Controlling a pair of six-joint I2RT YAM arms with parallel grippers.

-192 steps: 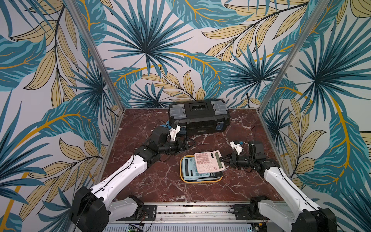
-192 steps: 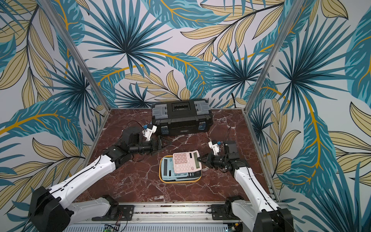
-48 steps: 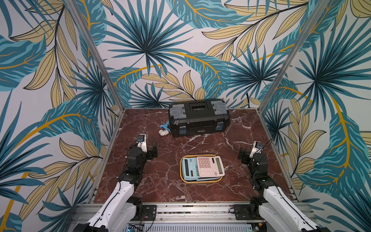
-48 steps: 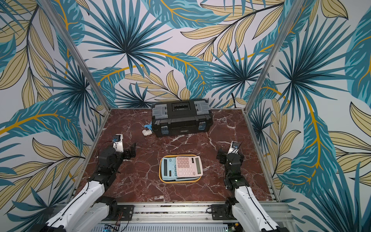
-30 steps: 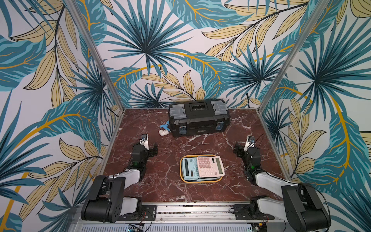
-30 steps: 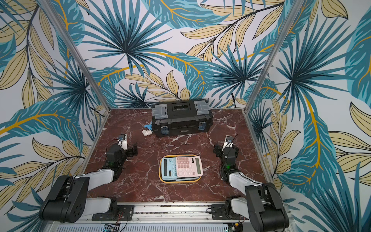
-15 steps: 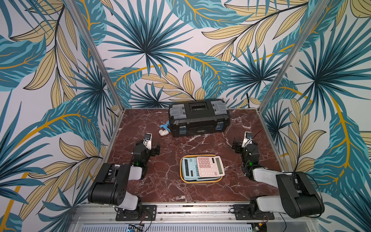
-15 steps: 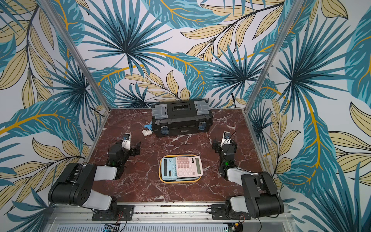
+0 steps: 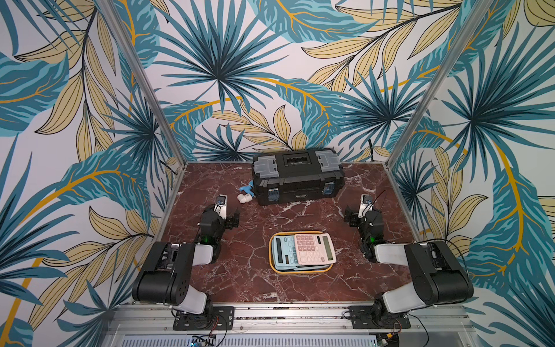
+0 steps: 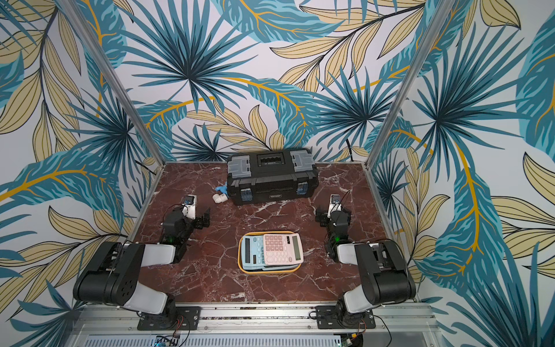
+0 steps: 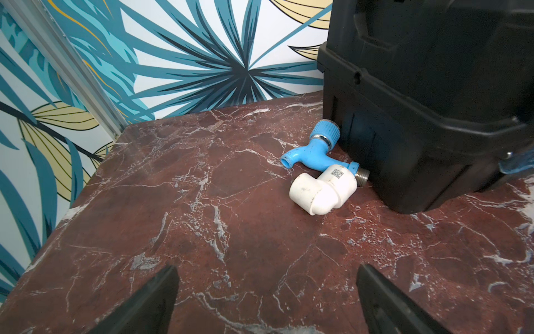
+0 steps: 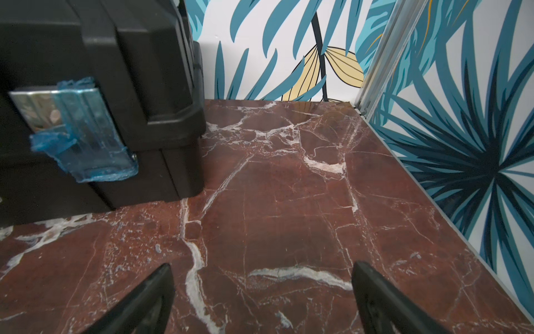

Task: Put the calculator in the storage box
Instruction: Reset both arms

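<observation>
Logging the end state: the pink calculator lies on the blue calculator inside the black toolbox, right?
Wrong container. Both top views show the pink calculator on the blue calculator inside the yellow storage box, not the black toolbox.

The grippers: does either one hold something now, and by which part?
Nothing is held. The left gripper and the right gripper are both open and empty; the pink calculator lies in the storage box.
</observation>
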